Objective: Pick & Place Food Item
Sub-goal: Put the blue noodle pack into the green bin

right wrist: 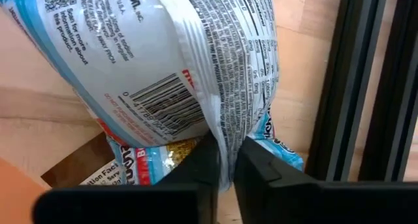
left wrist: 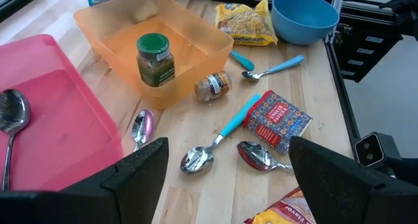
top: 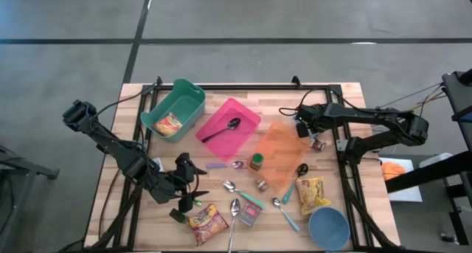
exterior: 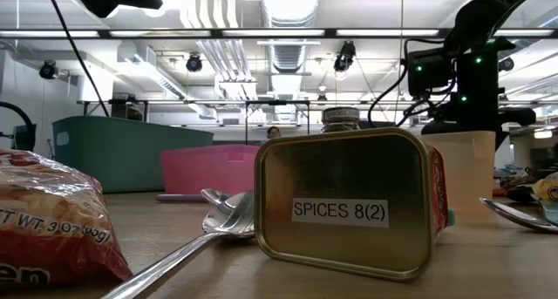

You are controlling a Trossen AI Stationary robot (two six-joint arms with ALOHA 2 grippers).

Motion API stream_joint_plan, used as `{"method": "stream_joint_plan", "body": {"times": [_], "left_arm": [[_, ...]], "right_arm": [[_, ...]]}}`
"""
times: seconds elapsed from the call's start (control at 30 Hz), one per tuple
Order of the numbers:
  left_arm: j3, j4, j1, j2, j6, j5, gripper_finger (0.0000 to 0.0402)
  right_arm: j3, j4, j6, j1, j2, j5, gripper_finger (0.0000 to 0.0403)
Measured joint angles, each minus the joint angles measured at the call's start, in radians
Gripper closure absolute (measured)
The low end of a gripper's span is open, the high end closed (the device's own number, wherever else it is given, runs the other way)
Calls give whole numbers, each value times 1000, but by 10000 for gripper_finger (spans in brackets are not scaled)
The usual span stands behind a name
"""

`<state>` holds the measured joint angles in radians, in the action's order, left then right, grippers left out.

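— Jaws on the right gripper are pinched tight on a blue-and-white snack packet, gripping its crimped edge.

— Where on the surface?

— Around two o'clock, at the orange bin's far corner, near the frame rail.

— And the left gripper?

— Jaws spread wide, holding nothing, hovering at seven o'clock beside the red noodle packet, spoons ahead of it.
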<state>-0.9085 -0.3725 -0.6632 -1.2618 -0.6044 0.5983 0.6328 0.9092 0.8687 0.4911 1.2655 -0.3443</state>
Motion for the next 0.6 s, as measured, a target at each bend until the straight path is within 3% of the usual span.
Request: {"method": "stream_joint_plan", "body": {"times": [0.6], "left_arm": [[0,1,0,0,-1,0,85]], "right_arm": [[18,55,-13,0,-36,-10,395]]}}
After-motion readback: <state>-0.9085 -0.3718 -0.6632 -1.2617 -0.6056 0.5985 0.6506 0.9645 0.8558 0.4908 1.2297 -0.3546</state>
